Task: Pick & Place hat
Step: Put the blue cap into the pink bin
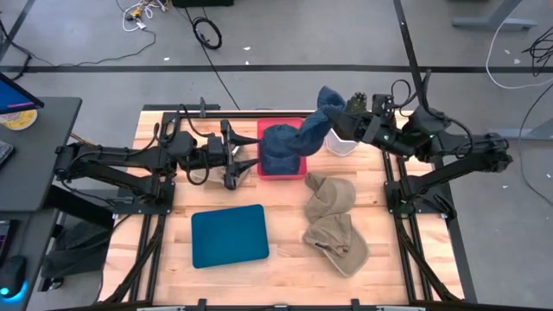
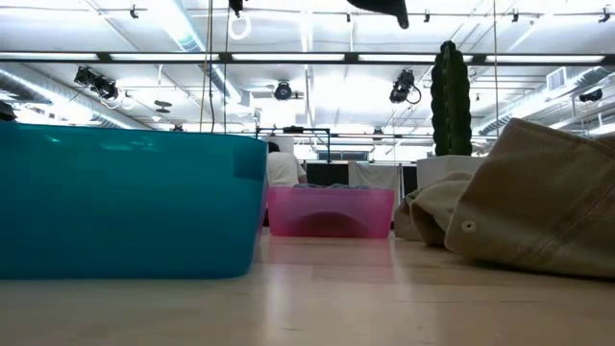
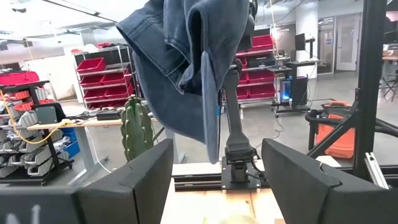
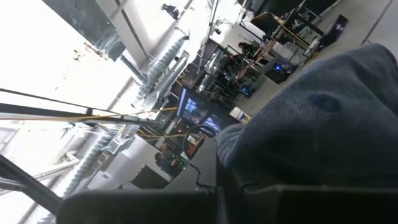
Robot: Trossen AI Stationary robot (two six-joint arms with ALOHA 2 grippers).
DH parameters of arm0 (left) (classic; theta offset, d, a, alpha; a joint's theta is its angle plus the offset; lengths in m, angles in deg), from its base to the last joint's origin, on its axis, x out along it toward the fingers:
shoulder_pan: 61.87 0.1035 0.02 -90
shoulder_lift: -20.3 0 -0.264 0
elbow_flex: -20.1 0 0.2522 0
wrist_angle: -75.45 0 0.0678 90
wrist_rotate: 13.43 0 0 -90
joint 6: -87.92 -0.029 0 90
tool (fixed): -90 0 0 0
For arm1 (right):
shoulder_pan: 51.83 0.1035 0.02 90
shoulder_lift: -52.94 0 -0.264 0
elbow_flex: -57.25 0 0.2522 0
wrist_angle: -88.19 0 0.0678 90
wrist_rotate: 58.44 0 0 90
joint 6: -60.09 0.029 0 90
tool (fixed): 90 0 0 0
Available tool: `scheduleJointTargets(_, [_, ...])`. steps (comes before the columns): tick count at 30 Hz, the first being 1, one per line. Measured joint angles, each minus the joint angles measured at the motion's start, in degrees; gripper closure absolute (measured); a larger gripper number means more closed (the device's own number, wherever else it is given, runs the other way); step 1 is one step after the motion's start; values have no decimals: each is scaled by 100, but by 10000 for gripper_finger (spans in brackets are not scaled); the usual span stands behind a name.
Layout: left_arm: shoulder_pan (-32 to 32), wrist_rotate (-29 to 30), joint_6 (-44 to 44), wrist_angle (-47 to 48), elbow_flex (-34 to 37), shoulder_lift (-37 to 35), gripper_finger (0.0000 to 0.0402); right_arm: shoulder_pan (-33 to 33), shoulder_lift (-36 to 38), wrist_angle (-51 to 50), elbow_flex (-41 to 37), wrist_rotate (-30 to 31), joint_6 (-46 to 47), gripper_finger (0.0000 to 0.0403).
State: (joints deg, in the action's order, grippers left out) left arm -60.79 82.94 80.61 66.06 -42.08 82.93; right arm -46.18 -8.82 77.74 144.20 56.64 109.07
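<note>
Denim hat (image 1: 289, 142) hangs from clamped right end effector (image 1: 333, 108) over red bin (image 1: 298, 173).

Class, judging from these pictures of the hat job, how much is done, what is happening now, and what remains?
Done: a blue hat lies in the pink bin. In hand: the right hand, shut on another blue hat, holds it up over the pink bin. The left hand waits open beside the bin. Left: two tan hats lie on the table; the teal bin looks empty.

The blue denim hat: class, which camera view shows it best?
The high view: the blue denim hat hangs from the shut right gripper above the pink bin. Both wrist views show it only partly; the low view misses it.
</note>
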Motion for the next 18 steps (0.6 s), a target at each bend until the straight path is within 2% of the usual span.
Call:
scheduleJointTargets(7, [-13, 0, 9, -256, 0, 0, 154, 0, -151, 45, 0, 0, -2, 403])
scheduleJointTargets(14, [-104, -2, 17, -1150, -10, 0, 154, 0, -282, -346, 0, 160, -6, 403])
scheduleJointTargets(18, [-137, -4, -67, -863, -398, 2, 154, 0, -414, -438, 0, 277, -5, 403])
